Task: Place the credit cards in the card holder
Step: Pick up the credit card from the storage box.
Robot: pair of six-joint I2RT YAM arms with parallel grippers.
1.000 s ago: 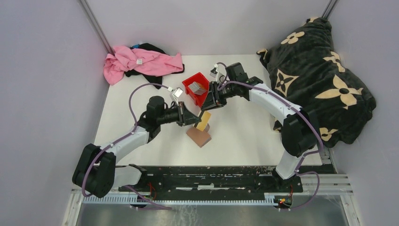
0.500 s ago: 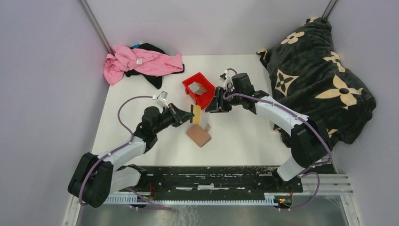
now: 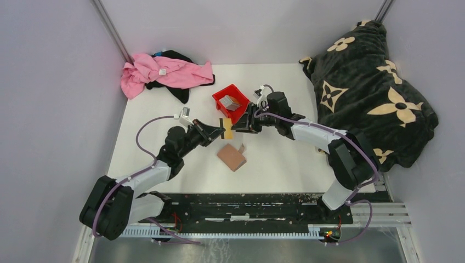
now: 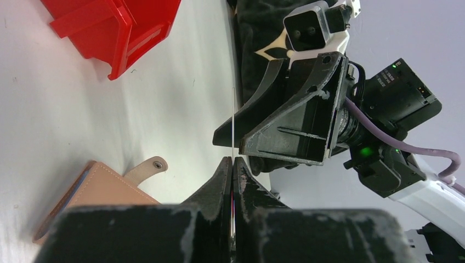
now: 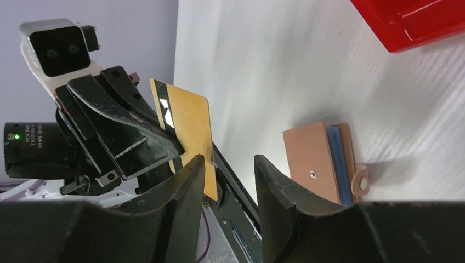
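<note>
A gold-yellow credit card (image 5: 186, 129) with a dark stripe stands on edge above the table, and my left gripper (image 4: 232, 162) is shut on its lower part. In the left wrist view the card (image 4: 233, 123) shows as a thin line. My right gripper (image 5: 229, 164) is open, facing the left one, and the card's free corner sits just inside its jaws, beside the left finger. The tan card holder (image 3: 231, 157) lies closed on the table below both grippers, with a bluish card (image 5: 335, 159) showing inside it. Grey cards (image 3: 232, 102) lie in the red bin.
The red bin (image 3: 237, 108) stands just behind the grippers. Pink and black cloths (image 3: 164, 72) lie at the back left. A dark flowered blanket (image 3: 373, 82) covers the right side. The holder's snap tab (image 4: 148, 167) points toward the bin.
My left gripper has carried the gold card toward the back left, away from the card holder. My right gripper has opened wider, drawn back, then come in to the card again.
</note>
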